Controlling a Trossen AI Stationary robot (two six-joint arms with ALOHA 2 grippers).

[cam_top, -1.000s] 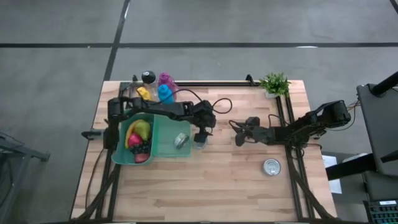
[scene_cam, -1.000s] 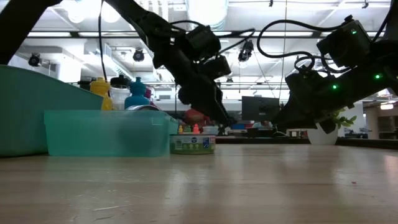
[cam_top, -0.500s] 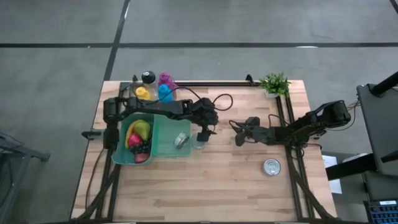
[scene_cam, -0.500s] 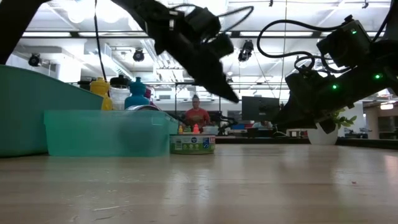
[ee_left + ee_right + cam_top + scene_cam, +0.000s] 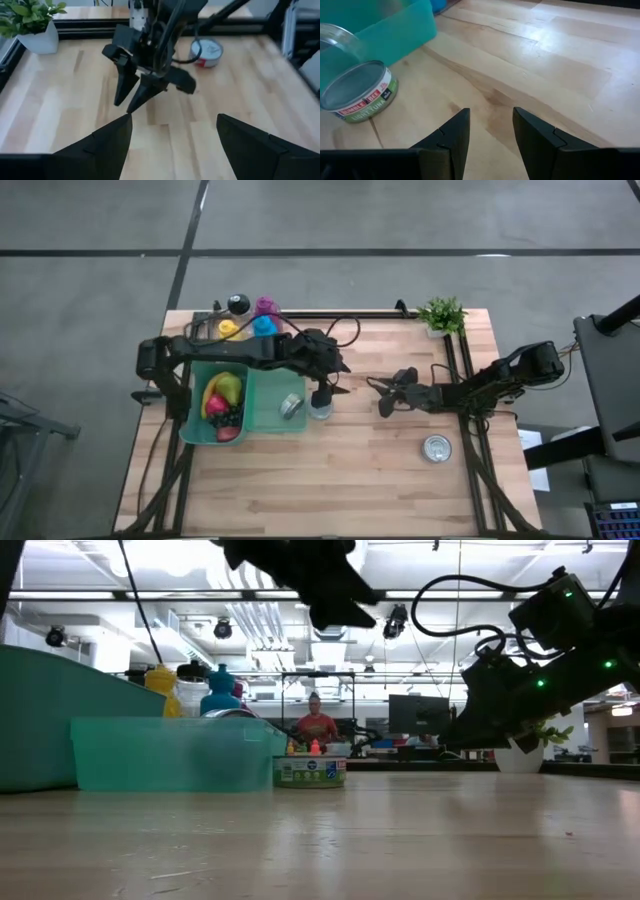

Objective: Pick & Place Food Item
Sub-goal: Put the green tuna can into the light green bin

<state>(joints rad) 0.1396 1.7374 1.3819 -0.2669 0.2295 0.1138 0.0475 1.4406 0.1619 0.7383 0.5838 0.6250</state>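
A tuna can [image 5: 320,411] with a green label [image 5: 310,771] stands on its base on the wooden table, right beside the right wall of the teal bin [image 5: 262,372]. My left gripper [image 5: 322,392] hangs high over that can, open and with nothing in it; the low view shows it at the top [image 5: 335,595], well clear of the can. My right gripper [image 5: 384,396] waits right of the can near the table's middle, fingers drawn close together with nothing between them [image 5: 491,132]. The right wrist view shows the can [image 5: 360,92] ahead of it.
The bin holds fruit [image 5: 224,402] and a round tin [image 5: 291,407]. Coloured bottles [image 5: 250,326] stand behind it at the far edge. A potted plant [image 5: 441,314] is at the far right corner. Another can [image 5: 436,448] stands near the right edge. A person [image 5: 316,726] sits far behind.
My left gripper has gone straight up from just above the tuna can and drawn back a little toward the bin, its fingers staying apart. The can has stayed standing on the table beside the bin.
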